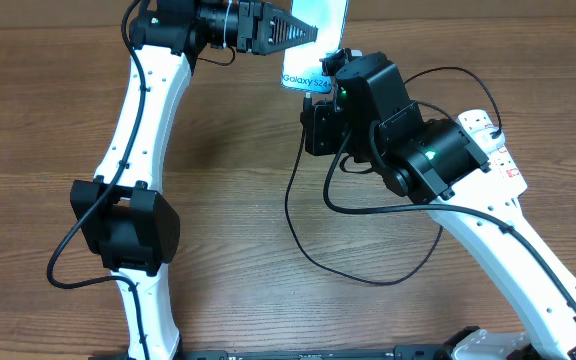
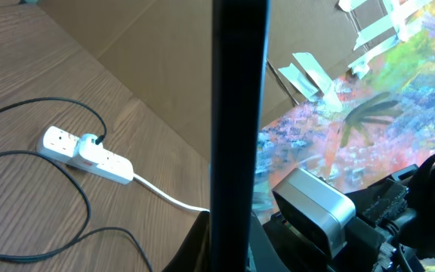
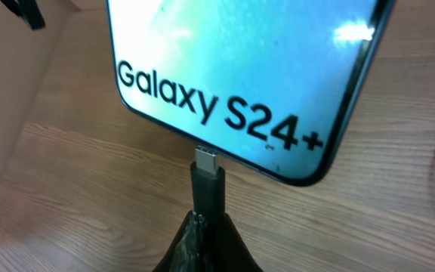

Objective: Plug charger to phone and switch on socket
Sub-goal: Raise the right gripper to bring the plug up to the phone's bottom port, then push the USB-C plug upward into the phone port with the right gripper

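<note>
Left gripper (image 1: 306, 32) clamps the phone (image 3: 240, 53) near the table's (image 1: 228, 200) far edge (long axis far-to-near, lettered end nearer); right gripper (image 3: 206, 238) pinches the charger (image 3: 207, 185), tip pointing at that end.

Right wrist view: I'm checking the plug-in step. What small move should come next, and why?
Probably ease the right tool straight forward: the metal tip of the charger is exposed at the edge of the phone, seemingly not fully seated.
</note>
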`<state>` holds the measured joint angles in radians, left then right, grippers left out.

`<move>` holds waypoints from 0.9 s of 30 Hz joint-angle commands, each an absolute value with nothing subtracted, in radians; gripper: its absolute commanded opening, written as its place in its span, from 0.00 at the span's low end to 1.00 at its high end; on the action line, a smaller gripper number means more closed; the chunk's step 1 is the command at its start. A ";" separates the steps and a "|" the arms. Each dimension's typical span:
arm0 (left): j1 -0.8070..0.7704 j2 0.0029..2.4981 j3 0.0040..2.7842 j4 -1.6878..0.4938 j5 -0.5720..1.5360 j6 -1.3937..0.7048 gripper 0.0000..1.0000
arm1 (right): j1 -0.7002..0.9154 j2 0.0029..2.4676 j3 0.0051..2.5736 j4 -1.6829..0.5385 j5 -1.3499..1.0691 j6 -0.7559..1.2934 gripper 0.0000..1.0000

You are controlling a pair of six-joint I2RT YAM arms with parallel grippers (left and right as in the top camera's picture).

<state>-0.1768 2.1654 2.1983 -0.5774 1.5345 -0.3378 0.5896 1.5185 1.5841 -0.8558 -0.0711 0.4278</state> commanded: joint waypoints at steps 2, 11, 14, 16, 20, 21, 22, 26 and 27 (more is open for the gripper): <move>-0.175 2.138 2.220 -0.566 1.580 -0.362 0.04 | 0.586 1.489 1.612 -0.842 -0.069 0.442 0.04; -0.175 2.138 2.220 -0.563 1.579 -0.419 0.04 | 0.586 1.489 1.611 -0.848 -0.068 0.461 0.04; -0.175 2.138 2.220 -0.563 1.580 -0.427 0.04 | 0.586 1.489 1.611 -0.842 -0.068 0.475 0.04; -0.175 2.138 2.220 -0.564 1.579 -0.427 0.04 | 0.586 1.489 1.611 -0.839 -0.068 0.475 0.04; -0.174 2.138 2.220 -0.558 1.579 -0.425 0.04 | 0.586 1.489 1.611 -0.839 -0.068 0.475 0.04; -0.175 2.138 2.220 -0.551 1.579 -0.426 0.04 | 0.586 1.489 1.611 -0.839 -0.068 0.475 0.04; -0.175 2.138 2.220 -0.547 1.578 -0.426 0.04 | 0.586 1.489 1.611 -0.839 -0.068 0.475 0.04; -0.175 2.138 2.220 -0.545 1.559 -0.426 0.04 | 0.586 1.489 1.611 -0.839 -0.068 0.475 0.04; -0.175 2.138 2.220 -0.545 1.556 -0.426 0.04 | 0.586 1.489 1.611 -0.840 -0.068 0.474 0.04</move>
